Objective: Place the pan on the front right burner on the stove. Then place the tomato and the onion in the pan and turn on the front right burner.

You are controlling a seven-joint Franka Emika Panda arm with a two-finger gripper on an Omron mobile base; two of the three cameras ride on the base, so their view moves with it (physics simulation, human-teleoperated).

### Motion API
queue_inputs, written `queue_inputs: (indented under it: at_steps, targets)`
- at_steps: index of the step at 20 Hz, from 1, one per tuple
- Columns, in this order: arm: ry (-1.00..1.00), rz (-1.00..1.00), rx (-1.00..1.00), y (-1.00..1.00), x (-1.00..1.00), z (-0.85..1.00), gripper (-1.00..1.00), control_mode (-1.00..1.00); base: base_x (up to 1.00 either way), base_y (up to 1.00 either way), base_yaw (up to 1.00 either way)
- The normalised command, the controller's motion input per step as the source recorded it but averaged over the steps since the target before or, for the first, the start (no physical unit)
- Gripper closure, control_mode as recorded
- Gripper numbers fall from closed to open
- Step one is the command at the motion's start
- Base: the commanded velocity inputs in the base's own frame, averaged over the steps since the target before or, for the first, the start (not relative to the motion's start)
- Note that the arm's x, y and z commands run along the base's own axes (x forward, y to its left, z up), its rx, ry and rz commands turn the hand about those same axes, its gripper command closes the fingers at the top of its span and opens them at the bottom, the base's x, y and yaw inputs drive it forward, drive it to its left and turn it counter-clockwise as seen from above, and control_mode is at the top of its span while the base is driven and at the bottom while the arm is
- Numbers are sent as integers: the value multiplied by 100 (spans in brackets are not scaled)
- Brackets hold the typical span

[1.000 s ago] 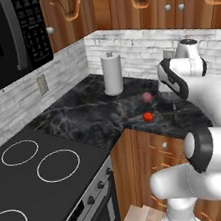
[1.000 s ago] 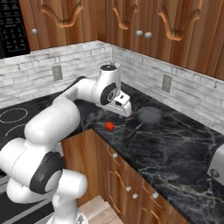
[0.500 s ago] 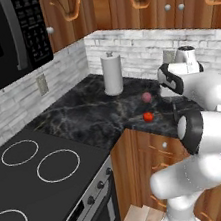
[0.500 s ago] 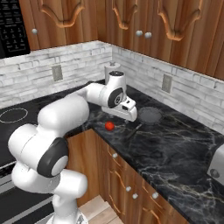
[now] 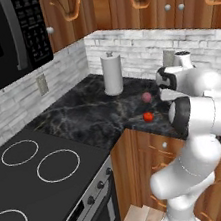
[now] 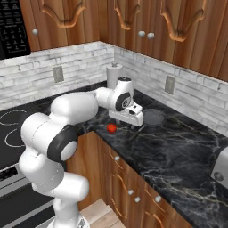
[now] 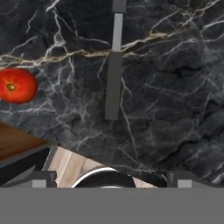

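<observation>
From the right base view I see my gripper (image 6: 132, 121) at centre frame, low over the black marble counter (image 6: 187, 147), jaws spread wide and holding nothing. The pan (image 6: 153, 117) sits just right of it on the counter, round, dark and empty, its thin handle running down-left toward the gripper. In the hand view that handle (image 7: 113, 83) runs straight down from the top edge through the middle, and the tomato (image 7: 17, 85) lies at the left edge, apart from it. In the left base view the tomato (image 5: 148, 116) rests near the counter's front edge with the onion (image 5: 146, 97) just above it; the stove (image 5: 30, 196) fills the lower left, its rings bare
</observation>
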Motion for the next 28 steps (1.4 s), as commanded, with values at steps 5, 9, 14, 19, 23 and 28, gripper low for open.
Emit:
queue_inputs:
  at_steps: [5, 9, 14, 19, 23, 28]
  targets:
    - [8, 0, 2, -14, 40, -33, -100, -100, 0, 0, 0]
    - [6, 0, 2, -18, 30, -33, -100, -100, 0, 0, 0]
    - [1, 0, 2, -12, 24, -33, -100, -100, 0, 0, 0]
    - [0, 0, 3, -7, 27, -35, -100, -100, 0, 0, 0]
    - [0, 0, 1, -7, 23, -33, -100, -100, 0, 0, 0]
    - [0, 0, 0, -10, 20, -30, -100, -100, 0, 0, 0]
